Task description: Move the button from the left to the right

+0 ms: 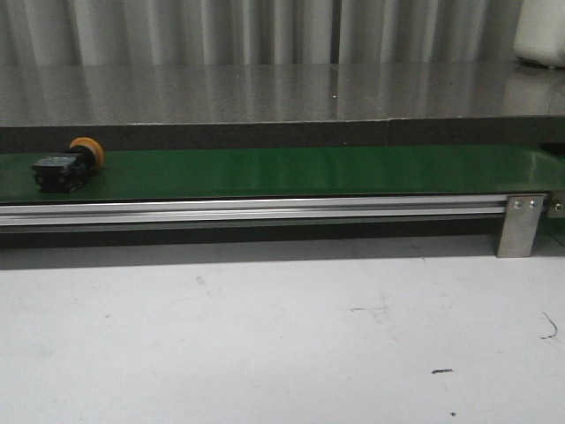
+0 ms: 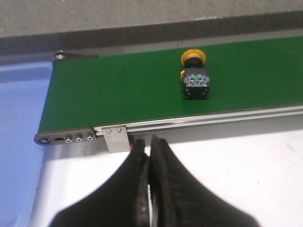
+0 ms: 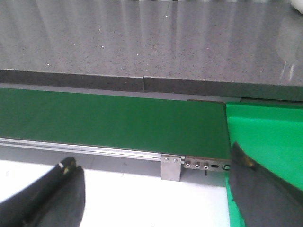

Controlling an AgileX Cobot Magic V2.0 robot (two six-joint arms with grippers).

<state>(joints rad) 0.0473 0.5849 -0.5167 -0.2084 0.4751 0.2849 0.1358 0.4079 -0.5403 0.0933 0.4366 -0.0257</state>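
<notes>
The button (image 1: 69,163) lies on its side at the left end of the green belt (image 1: 309,172), orange-yellow cap toward the back, black body toward the front. It also shows in the left wrist view (image 2: 195,78), on the belt (image 2: 118,94) beyond my left gripper (image 2: 147,142). That gripper is shut and empty, over the white table just short of the belt's rail. My right gripper (image 3: 152,165) is open wide and empty, in front of the belt's right end (image 3: 142,125). Neither gripper shows in the front view.
An aluminium rail (image 1: 265,210) with a metal bracket (image 1: 519,225) runs along the belt's front. A grey stone slab (image 1: 282,93) lies behind the belt. A bright green surface (image 3: 267,137) sits past the belt's right end, a blue one (image 2: 21,142) past its left end.
</notes>
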